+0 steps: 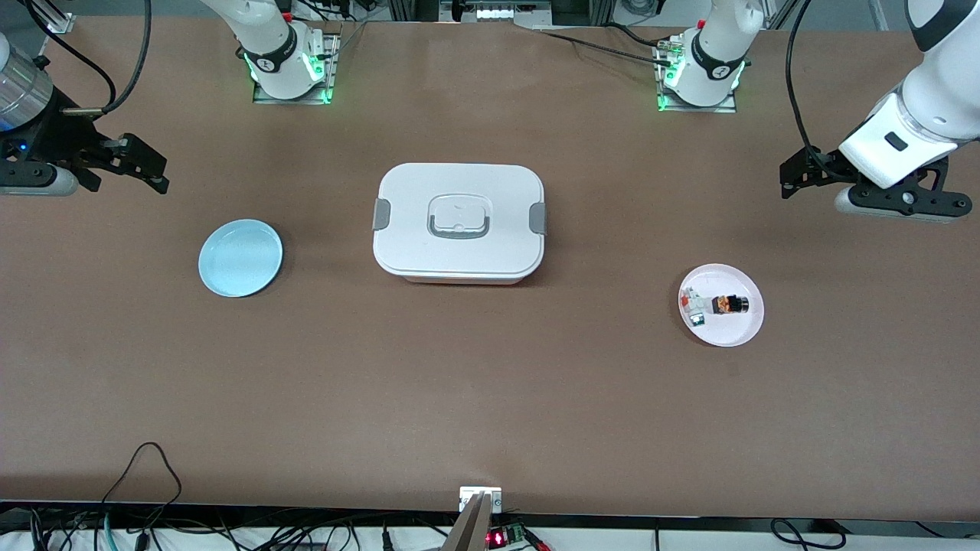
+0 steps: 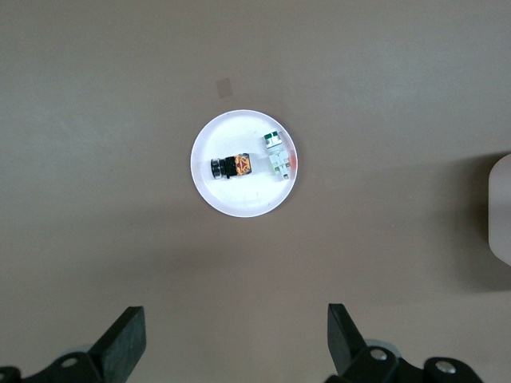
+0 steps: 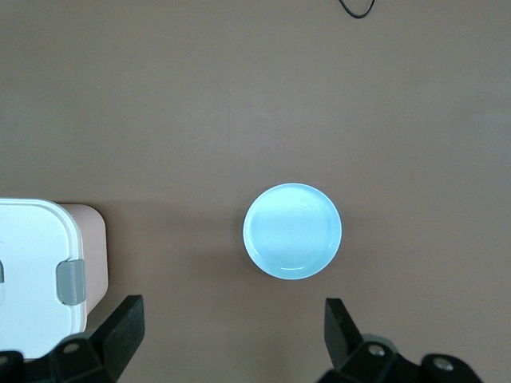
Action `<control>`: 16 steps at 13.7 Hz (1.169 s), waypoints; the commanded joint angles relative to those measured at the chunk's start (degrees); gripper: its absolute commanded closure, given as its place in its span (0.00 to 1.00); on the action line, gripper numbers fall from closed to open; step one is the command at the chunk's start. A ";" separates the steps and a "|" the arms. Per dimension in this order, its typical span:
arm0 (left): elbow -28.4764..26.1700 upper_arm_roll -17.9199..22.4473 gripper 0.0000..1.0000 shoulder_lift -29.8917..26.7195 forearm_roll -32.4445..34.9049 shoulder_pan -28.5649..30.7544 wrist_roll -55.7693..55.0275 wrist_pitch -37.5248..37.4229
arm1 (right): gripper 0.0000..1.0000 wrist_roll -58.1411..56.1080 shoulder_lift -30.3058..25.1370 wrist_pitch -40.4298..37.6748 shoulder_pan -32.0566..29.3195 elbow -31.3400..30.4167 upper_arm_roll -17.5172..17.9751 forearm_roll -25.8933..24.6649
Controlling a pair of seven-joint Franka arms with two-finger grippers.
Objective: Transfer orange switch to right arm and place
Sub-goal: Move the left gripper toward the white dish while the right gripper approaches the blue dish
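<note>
The orange switch, a small black cylinder with an orange end, lies on its side on a pale round plate toward the left arm's end of the table. In the left wrist view the orange switch rests on that plate, apart from the gripper. My left gripper hangs open and empty over bare table near that plate; its fingertips stand wide apart around the gripper's middle. My right gripper hangs open and empty over bare table at the right arm's end, shown wide in its wrist view.
A light blue plate lies bare toward the right arm's end. A white lidded box with grey clasps sits mid-table. Small white pieces with red and green tops share the pale plate with the switch.
</note>
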 commanded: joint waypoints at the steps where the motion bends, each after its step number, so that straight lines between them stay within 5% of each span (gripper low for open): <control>1: 1.55 0.18 0.00 0.74 -1.06 0.60 0.09 -1.30 | 0.00 -0.39 0.68 0.05 0.05 1.34 -0.07 0.44; 16: 2.70 0.79 0.00 3.64 -1.32 1.39 -0.78 -1.91 | 0.00 -1.18 2.34 -1.61 0.93 -1.13 -0.07 0.44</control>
